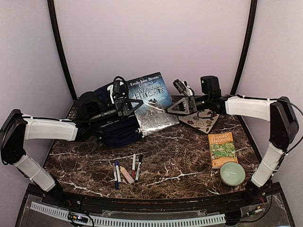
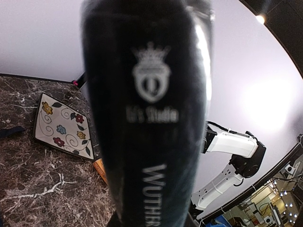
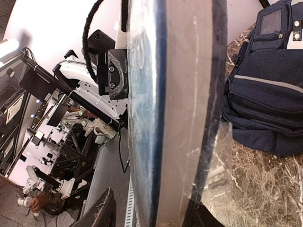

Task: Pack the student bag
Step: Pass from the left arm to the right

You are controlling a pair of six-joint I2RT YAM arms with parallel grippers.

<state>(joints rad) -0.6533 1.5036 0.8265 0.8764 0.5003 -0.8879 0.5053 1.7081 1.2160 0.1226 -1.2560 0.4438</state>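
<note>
The student bag (image 1: 113, 130), navy blue, lies at the back left of the marble table, and also shows at the upper right of the right wrist view (image 3: 270, 94). A dark "Wuthering Heights" book (image 1: 151, 101) is held up, tilted, just right of the bag. My left gripper (image 1: 127, 105) is shut on its spine (image 2: 151, 118), which fills the left wrist view. My right gripper (image 1: 169, 109) straddles the book's page edge (image 3: 184, 118). One finger (image 3: 102, 208) stands a gap away from the cover, so this gripper (image 3: 151, 213) is open around the book.
A square floral plate (image 1: 201, 120) lies under the right arm. An orange paperback (image 1: 222, 149) and a pale green bowl (image 1: 232, 173) sit at the front right. Several pens and markers (image 1: 127, 170) lie at the front centre.
</note>
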